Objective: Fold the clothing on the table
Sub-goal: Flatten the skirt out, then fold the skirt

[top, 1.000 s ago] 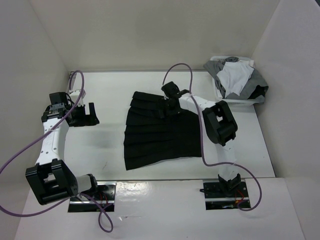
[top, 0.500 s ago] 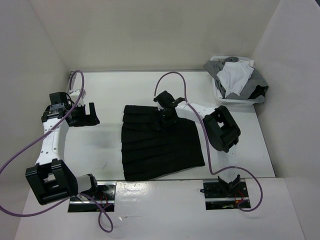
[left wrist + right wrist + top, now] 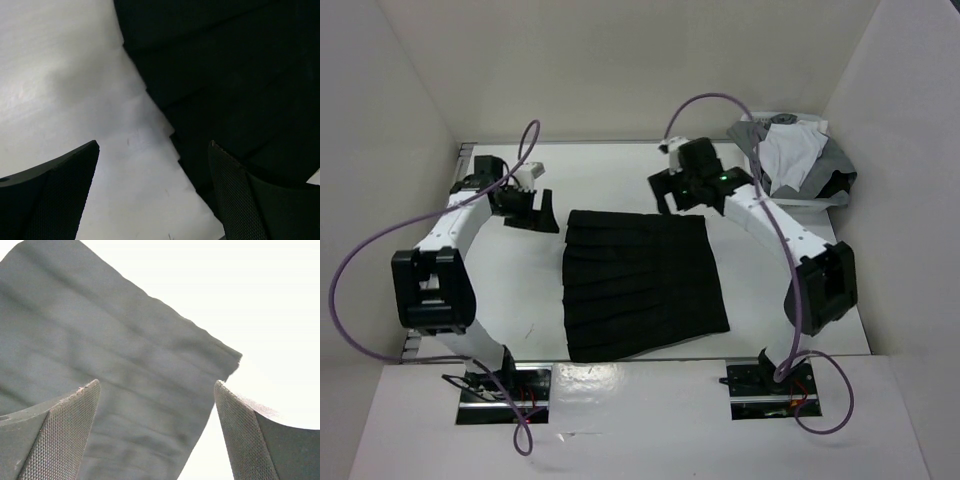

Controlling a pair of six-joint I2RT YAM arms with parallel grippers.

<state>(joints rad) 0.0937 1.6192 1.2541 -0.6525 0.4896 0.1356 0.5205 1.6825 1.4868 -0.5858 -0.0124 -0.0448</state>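
Lying flat near the middle of the table [image 3: 520,300], the clothing [image 3: 640,290] is spread out as one black sheet, and its pleat ridges are seen to run from left to right. The left gripper [image 3: 527,207] is held just beside the far-left corner of the clothing, a little outside the stepped left edge. In the left wrist view its fingers [image 3: 60,190] are spread wide, with only bare table and that edge between them. The right gripper [image 3: 672,192] is held just beyond the far edge, near the far-right corner. In the right wrist view this corner is seen between wide-parted fingers [image 3: 55,430], and nothing is gripped. The clothing therefore lies toward the near side from both grippers, and each far corner is nearer to the arm of its own side. It is judged that these two corners are to be taken next and carried toward the near edge, so that the fold line would run along the ridges.
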